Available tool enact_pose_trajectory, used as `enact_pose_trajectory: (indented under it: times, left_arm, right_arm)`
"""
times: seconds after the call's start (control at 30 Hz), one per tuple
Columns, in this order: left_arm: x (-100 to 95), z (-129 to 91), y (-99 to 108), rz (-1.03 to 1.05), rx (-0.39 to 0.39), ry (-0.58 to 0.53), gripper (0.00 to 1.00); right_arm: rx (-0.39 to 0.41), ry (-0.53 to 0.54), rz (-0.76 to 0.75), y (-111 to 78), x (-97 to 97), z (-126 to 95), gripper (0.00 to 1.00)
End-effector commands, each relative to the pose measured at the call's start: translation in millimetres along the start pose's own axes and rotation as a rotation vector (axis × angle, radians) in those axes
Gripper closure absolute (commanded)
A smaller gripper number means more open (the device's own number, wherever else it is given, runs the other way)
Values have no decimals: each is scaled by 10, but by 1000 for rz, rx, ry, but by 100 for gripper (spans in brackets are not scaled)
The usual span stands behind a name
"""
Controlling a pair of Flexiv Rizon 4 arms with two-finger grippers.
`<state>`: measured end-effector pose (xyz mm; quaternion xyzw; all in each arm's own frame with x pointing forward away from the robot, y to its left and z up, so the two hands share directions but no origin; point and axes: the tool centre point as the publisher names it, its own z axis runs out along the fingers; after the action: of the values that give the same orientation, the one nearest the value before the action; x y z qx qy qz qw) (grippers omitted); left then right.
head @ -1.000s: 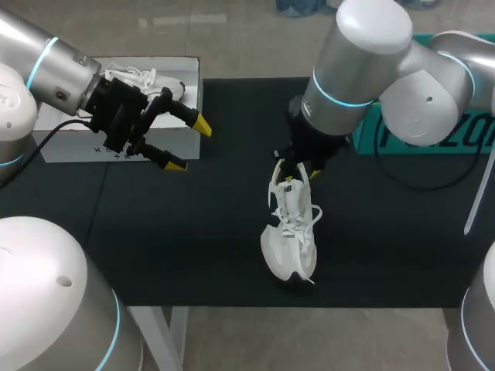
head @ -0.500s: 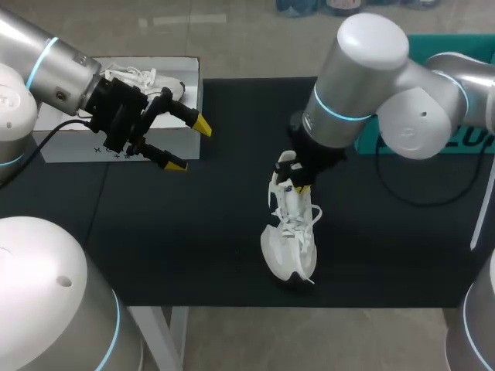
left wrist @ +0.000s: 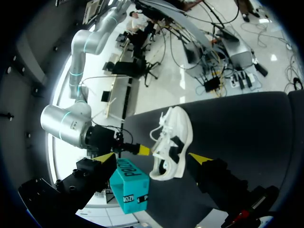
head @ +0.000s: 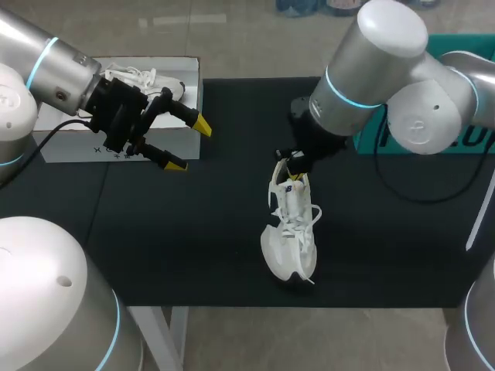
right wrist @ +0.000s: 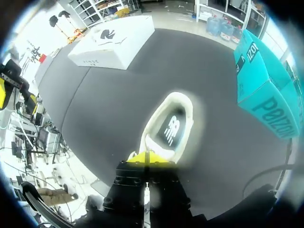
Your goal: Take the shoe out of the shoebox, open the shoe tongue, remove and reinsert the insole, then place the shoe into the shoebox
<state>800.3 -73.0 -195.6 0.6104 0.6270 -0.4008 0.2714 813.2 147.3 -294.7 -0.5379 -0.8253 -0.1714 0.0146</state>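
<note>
White lace-up shoe (head: pixel 290 232) lies on the black worktop (head: pixel 193 232), out of the white cardboard shoebox (head: pixel 192 81); right claw (head: pixel 296 171) clenched at the top of its tongue, likely working it open; left claw (head: pixel 189 144) hangs released and empty by that shoebox, apparently waiting.

Our head camera looks down from above and behind onto the bench (head: pixel 193 232). Our left wrist camera faces across it from farther off; our right wrist camera hangs close over the shoe (right wrist: pixel 168 127), which all three share.
</note>
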Motion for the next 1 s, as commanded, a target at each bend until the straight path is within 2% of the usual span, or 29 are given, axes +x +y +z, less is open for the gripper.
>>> enact_pose_trajectory:
  times: [0.03, 0.13, 0.27, 0.3, 0.33, 0.9, 0.93, 1.0]
  left_arm:
    - [-1, -3, -4, 0, -1, 3, 0]
    - [-1, -3, -4, 0, -1, 3, 0]
    - [-1, -3, -4, 0, -1, 3, 0]
    - [-1, -3, -4, 0, -1, 3, 0]
    - [-1, -3, -4, 0, -1, 3, 0]
    - [-1, -3, -4, 0, -1, 3, 0]
    - [-1, -3, -4, 0, -1, 3, 0]
    - [-1, -3, -4, 0, -1, 3, 0]
  right_arm:
    - [-16, 115, -242, -23, -58, -188, 100]
    - [8, 129, -515, 9, 40, -181, 100]
    - [83, -44, -730, 50, 199, -115, 100]
    - [79, -98, -713, 72, 217, -98, 57]
    - [75, -104, -699, 97, 233, -97, 0]
    - [75, -104, -699, 97, 233, -97, 0]
    - [80, -164, -722, 115, 184, -106, 0]
    - [77, -153, -767, 140, 103, -96, 0]
